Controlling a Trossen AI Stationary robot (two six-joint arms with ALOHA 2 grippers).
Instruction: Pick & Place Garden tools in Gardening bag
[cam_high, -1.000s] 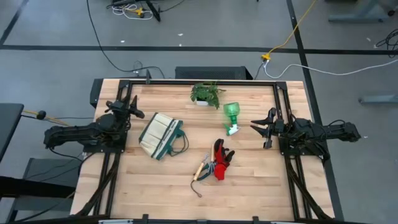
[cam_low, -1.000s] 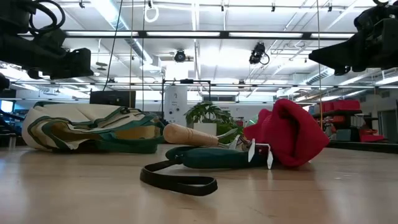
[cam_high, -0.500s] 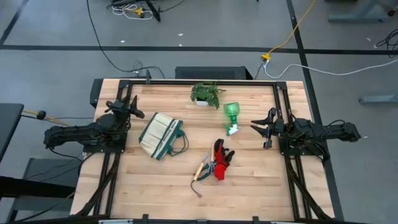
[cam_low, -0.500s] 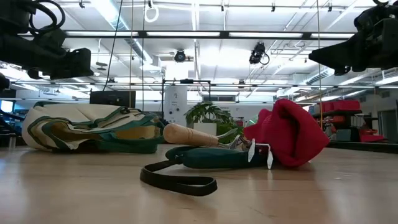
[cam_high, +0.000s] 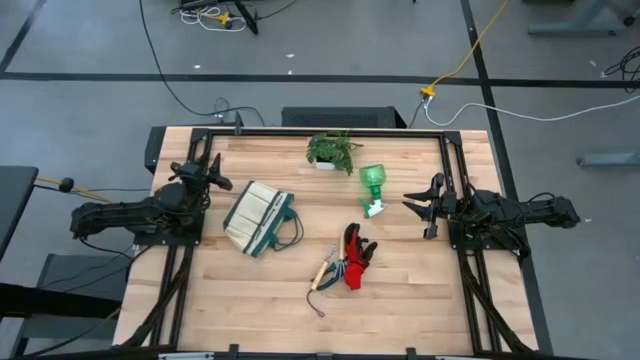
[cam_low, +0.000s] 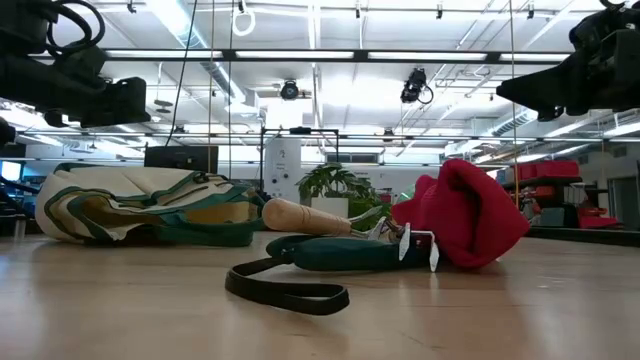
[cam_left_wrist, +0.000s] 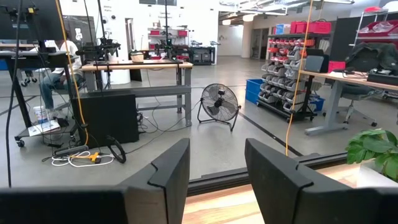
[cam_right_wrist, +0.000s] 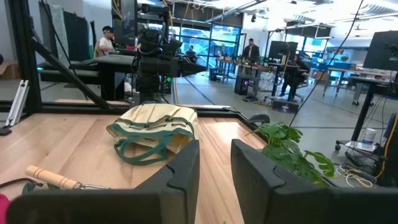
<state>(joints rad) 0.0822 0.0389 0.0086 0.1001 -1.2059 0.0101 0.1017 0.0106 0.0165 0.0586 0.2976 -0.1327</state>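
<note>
High view: left gripper (cam_high: 212, 172) is waiting at table's left edge, fingers spread w/ nothing between, just left of the gardening bag (cam_high: 258, 216). Bag is lying on its side, left of centre on the wooden table (cam_high: 410, 290). Right gripper (cam_high: 424, 207) is waiting at right edge, fingers also spread, empty, near the spray bottle (cam_high: 372, 188), which is lying down right of centre. Potted plant (cam_high: 331, 150) is sitting at far edge, between bag & bottle. Red-and-black gloves (cam_high: 357, 258) are lying nearer, touching the hand rake (cam_high: 327, 270), whose wooden handle is pointing near-left.

Low view: bag (cam_low: 140, 205) is slumping at left; rake handle (cam_low: 300, 215) is angling up in the middle; red glove (cam_low: 468, 213) is bunching at right. Dark strap loop (cam_low: 288, 288) is lying in front. Plant (cam_low: 335, 185) is showing behind.

Left wrist view: fingers (cam_left_wrist: 169, 171) are standing apart, facing the room past the table's far edge; plant leaves (cam_left_wrist: 376, 149) are showing at the side.

Right wrist view: fingers (cam_right_wrist: 185, 167) are standing apart, holding nothing. Bag (cam_right_wrist: 152, 127) is lying beyond, rake handle (cam_right_wrist: 53, 177) nearer, plant (cam_right_wrist: 289, 149) to the side.
</note>
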